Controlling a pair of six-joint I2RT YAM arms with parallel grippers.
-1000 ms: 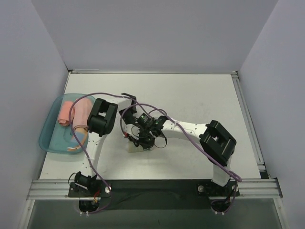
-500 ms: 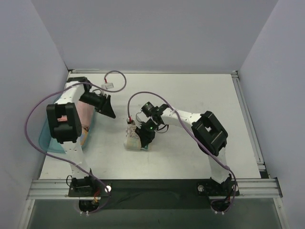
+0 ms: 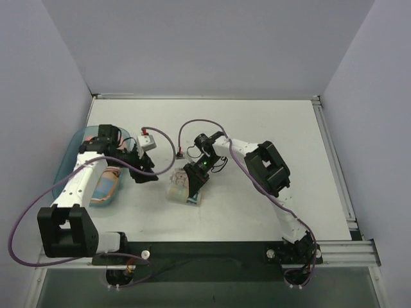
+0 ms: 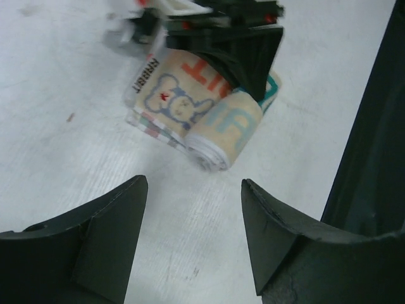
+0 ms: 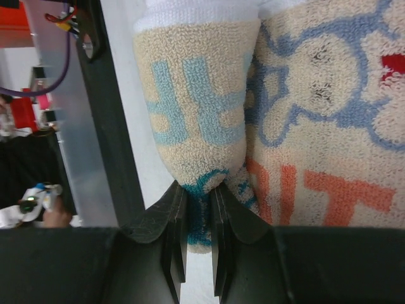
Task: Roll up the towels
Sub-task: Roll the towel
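Right fingers (image 5: pixel 172 228) nearly closed, pinching the rolled end of the whitish terry towel with orange-teal RABBIT lettering (image 5: pixel 202 107); I'd guess so the roll can't unwind; towel lies mid-surface (image 3: pixel 270 128), part rolled, rest flat; left fingers (image 4: pixel 114 215) wide apart, holding nothing, aimed at the roll's free end; probably there to help tighten it.

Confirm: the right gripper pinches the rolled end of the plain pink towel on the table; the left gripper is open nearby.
Wrong towel: the right wrist view shows the right gripper pinching the rolled end of the RABBIT towel, not a pink one. The left gripper is open nearby.
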